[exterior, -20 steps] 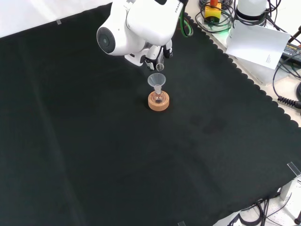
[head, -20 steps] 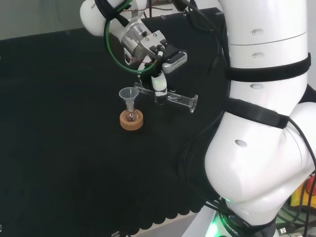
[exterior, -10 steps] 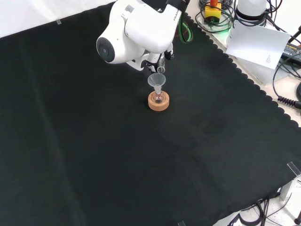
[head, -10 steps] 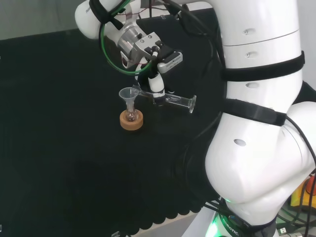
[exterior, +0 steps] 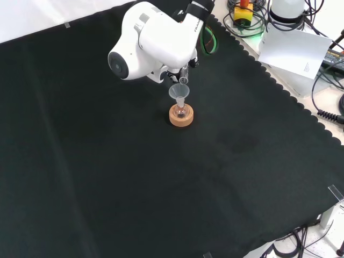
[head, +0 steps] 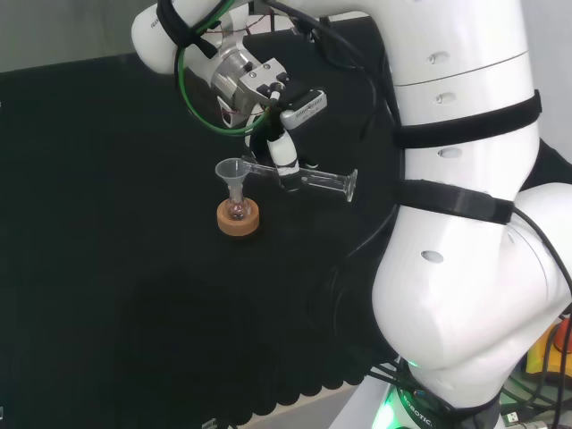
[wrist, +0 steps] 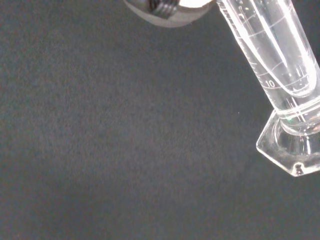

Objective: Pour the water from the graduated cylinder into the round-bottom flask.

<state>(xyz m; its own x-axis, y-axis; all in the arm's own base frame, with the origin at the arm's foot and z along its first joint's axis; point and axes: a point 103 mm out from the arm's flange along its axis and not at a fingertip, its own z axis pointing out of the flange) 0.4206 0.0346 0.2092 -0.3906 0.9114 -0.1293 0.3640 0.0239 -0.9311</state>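
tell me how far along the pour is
Done: the hand holds the graduated cylinder tipped almost flat, mouth at the funnel in the round-bottom flask on its cork ring. In hand: pouring. Left: emptying it; whether water remains is unclear.

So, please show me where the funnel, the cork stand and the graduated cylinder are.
funnel point(head: 233, 169), head view, its wide rim.
cork stand point(exterior: 181, 117), front view, its outer side.
graduated cylinder point(wrist: 280, 60), wrist view, its marked tube.
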